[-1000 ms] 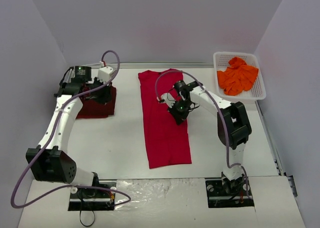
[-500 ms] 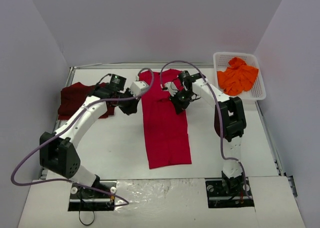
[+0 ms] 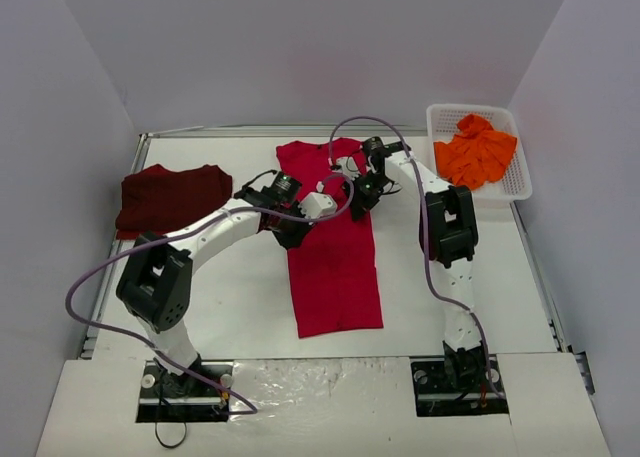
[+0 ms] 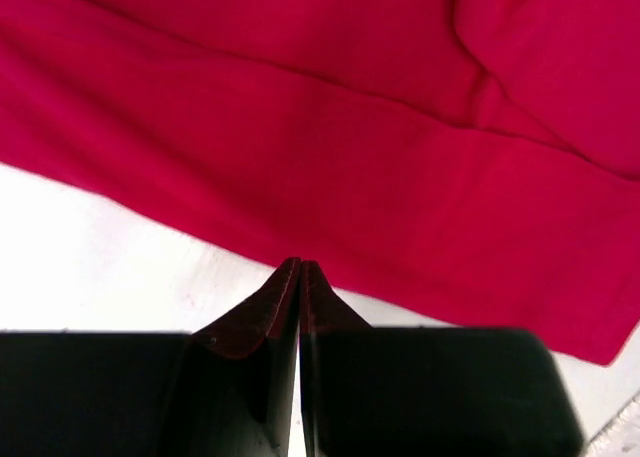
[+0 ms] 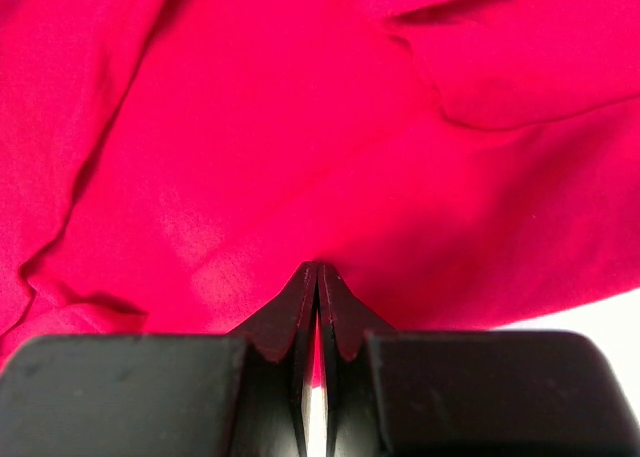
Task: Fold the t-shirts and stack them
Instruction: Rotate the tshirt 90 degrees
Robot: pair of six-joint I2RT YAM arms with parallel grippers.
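The bright red t-shirt (image 3: pixel 335 267) lies flat in a long narrow strip down the middle of the table. My left gripper (image 3: pixel 296 237) is shut with its tips at the shirt's left edge; the left wrist view (image 4: pixel 301 265) shows the tips meeting just where the red cloth (image 4: pixel 400 127) ends. My right gripper (image 3: pixel 357 205) is shut at the shirt's upper right edge, its tips (image 5: pixel 317 268) down on the red cloth (image 5: pixel 300 127). The dark maroon t-shirt (image 3: pixel 170 197) lies folded at the far left. The orange t-shirt (image 3: pixel 475 152) is crumpled in the basket.
The white lattice basket (image 3: pixel 520 187) stands at the back right corner. Grey walls close in the table on the left, back and right. Both arms' cables loop above the upper part of the red shirt.
My left gripper has left the maroon shirt and swung right to the red shirt's left edge. My right gripper has moved up along the shirt's right side.
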